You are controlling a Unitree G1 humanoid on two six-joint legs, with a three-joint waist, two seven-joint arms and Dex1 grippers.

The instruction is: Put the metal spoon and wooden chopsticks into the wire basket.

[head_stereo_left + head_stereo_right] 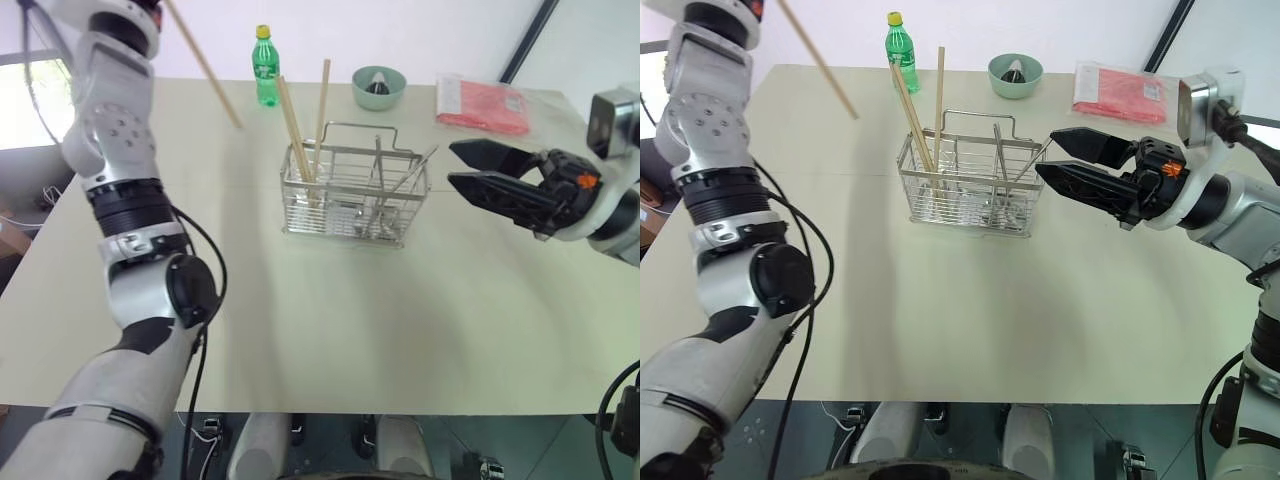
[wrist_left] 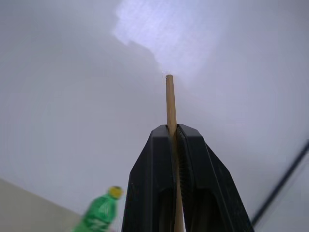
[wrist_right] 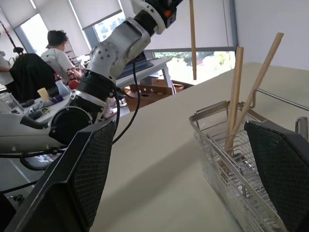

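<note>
While the left arm stood raised high at the desk's left side, its left gripper (image 2: pixel 173 145) had its black jaws pressed together on one light-brown wooden chopstick (image 1: pixel 203 62), pinching it along its length. That stick hung in the air over the cream-coloured desk (image 1: pixel 330 320), its long axis slanting from the raised hand down and rightward, with its free lower tip above the far left part of the desk, apart from the basket. In the left wrist view the upper end of the stick rose past the fingertips.

The right arm reached in from the right, held about level, and the right gripper (image 1: pixel 1072 160) pointed leftward at the rectangular silver wire basket (image 1: pixel 355 205); its jaws were spread apart, holding nothing, just beside the basket's right end.

The wire basket stood upright near the desk's middle. Three more plain wooden sticks (image 1: pixel 305 125) stood in its left compartment, leaning against the rim with their upper ends pointing up and away. A slender shiny metal handle (image 1: pixel 412 172), apparently the spoon's, leaned in the right part; its bowl could not be made out.

Behind the basket stood a green plastic bottle with a yellow cap (image 1: pixel 265 68), its label unreadable, a round pale-green bowl (image 1: pixel 379 88) and a flat red packet (image 1: pixel 483 104).
</note>
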